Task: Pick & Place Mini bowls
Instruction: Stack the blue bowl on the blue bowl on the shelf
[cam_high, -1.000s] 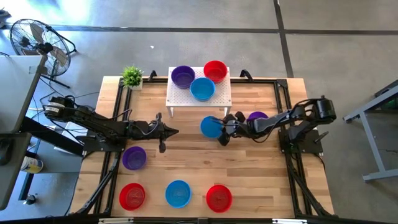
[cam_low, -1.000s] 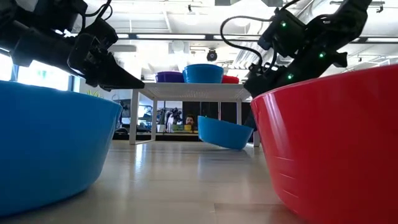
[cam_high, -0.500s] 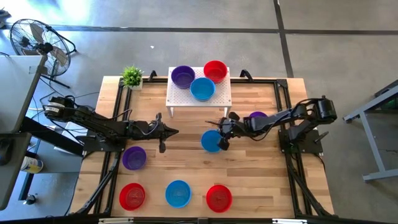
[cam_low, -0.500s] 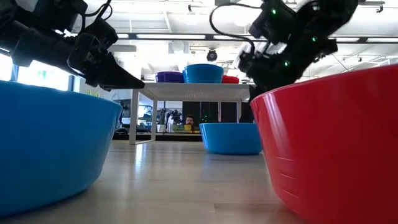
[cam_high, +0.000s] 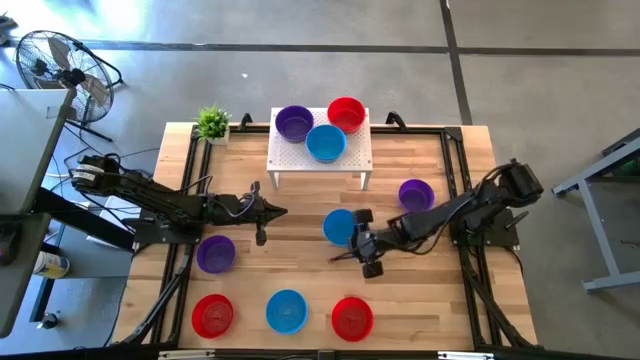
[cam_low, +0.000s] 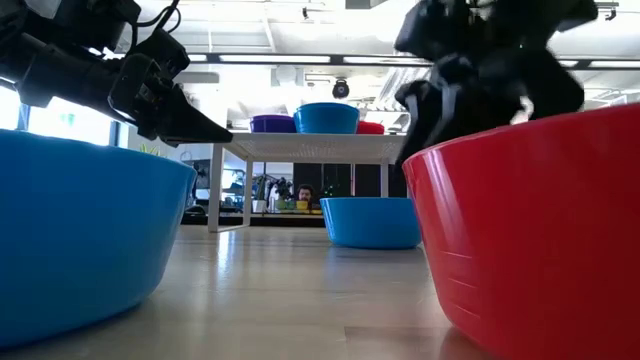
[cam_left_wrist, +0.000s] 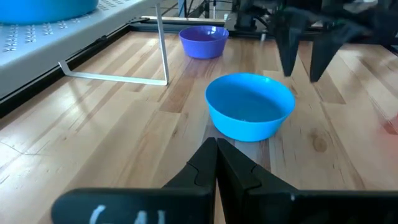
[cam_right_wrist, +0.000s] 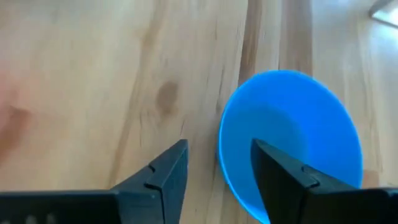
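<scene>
The right pincer hangs over the middle of the desk with its fingers spread and nothing between them. The blue mini bowl stands upright on the wood just beside its tips, apart from them. Bare boards lie on the other sides of this pincer. Toward the near edge from it stands a row of bowls: a red bowl closest, a blue bowl and another red bowl farther along. A purple bowl sits back along its arm. Past the blue mini bowl stands the white stand, bearing a purple, a blue and a red bowl.

The left pincer waits shut and empty across the blue mini bowl from the right one. A purple bowl lies beside its arm.
</scene>
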